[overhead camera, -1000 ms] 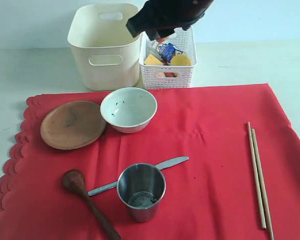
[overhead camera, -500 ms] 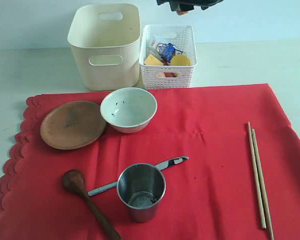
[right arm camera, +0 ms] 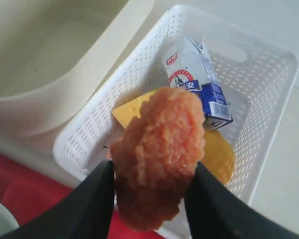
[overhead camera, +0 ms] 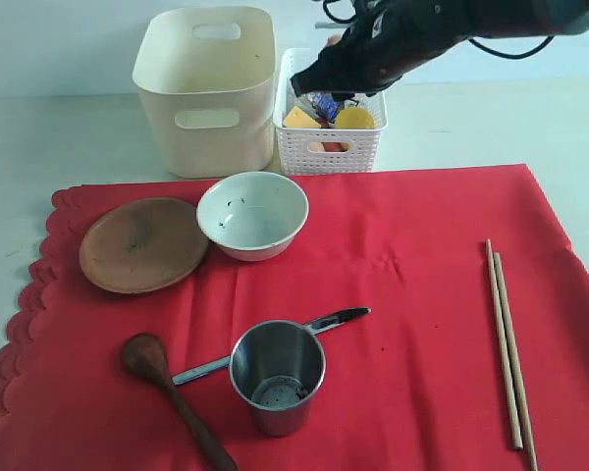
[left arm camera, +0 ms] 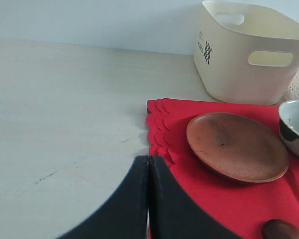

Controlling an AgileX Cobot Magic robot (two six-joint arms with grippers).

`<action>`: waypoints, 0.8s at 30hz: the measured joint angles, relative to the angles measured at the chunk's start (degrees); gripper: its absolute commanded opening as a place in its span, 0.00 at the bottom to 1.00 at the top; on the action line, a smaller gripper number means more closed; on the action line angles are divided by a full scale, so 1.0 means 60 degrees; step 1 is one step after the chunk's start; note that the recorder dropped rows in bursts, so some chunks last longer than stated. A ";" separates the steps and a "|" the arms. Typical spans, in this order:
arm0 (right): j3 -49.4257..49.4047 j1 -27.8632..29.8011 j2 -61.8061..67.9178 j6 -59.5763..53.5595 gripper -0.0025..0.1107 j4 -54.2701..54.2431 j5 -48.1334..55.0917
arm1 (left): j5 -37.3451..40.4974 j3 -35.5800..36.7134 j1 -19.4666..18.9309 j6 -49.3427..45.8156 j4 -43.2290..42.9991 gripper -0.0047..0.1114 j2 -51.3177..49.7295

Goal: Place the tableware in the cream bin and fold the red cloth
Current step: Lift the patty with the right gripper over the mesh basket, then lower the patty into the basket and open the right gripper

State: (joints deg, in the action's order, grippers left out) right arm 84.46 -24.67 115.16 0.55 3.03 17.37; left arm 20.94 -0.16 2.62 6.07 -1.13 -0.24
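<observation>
One cream bin beside right end effector gripping nugget.

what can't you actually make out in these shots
- Exterior view: the right arm covers part of the white basket.
- Right wrist view: the orange food piece in the right gripper masks the basket's middle.
- Exterior view: spoon handle and one chopstick run off the bottom edge.
- Left wrist view: bowl cut by the frame edge.
</observation>
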 measured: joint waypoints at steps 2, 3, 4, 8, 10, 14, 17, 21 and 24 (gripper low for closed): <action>0.0000 0.0000 0.0208 -0.0212 0.02 0.0022 -0.0108 | 0.0000 0.0000 0.0000 0.0000 0.0000 0.04 0.0000; 0.0000 0.0000 0.0267 -0.0272 0.02 0.0022 -0.0203 | 0.0000 0.0000 0.0000 0.0000 0.0000 0.04 0.0000; 0.0000 0.0000 0.0316 -0.0353 0.02 0.0022 -0.0292 | 0.0000 0.0000 0.0000 0.0000 0.0000 0.04 0.0000; 0.0000 0.0000 0.0333 -0.0569 0.02 0.0022 -0.0694 | 0.0000 0.0000 0.0000 0.0000 0.0000 0.04 0.0000; 0.0000 0.0000 0.0339 -0.0708 0.02 0.0042 -0.0858 | 0.0000 0.0000 0.0000 0.0000 0.0000 0.04 0.0000; 0.0000 0.0018 0.0535 -0.0995 0.02 0.0099 -0.1238 | 0.0000 0.0000 0.0000 0.0000 0.0000 0.04 0.0000; 0.0000 0.0146 0.0821 -0.1061 0.02 0.0188 -0.1396 | 0.0000 0.0000 0.0000 0.0000 0.0000 0.04 0.0000; 0.0000 0.0429 0.1196 -0.1067 0.02 0.0227 -0.1878 | 0.0000 0.0000 0.0000 0.0000 0.0000 0.04 0.0000; 0.0000 0.0543 0.1375 -0.1067 0.02 0.0227 -0.2260 | 0.0000 0.0000 0.0000 0.0000 0.0000 0.04 0.0000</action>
State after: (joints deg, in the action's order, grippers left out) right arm 84.46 -21.41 123.42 -5.85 4.39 3.81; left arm 20.94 -0.16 2.62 6.07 -1.13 -0.24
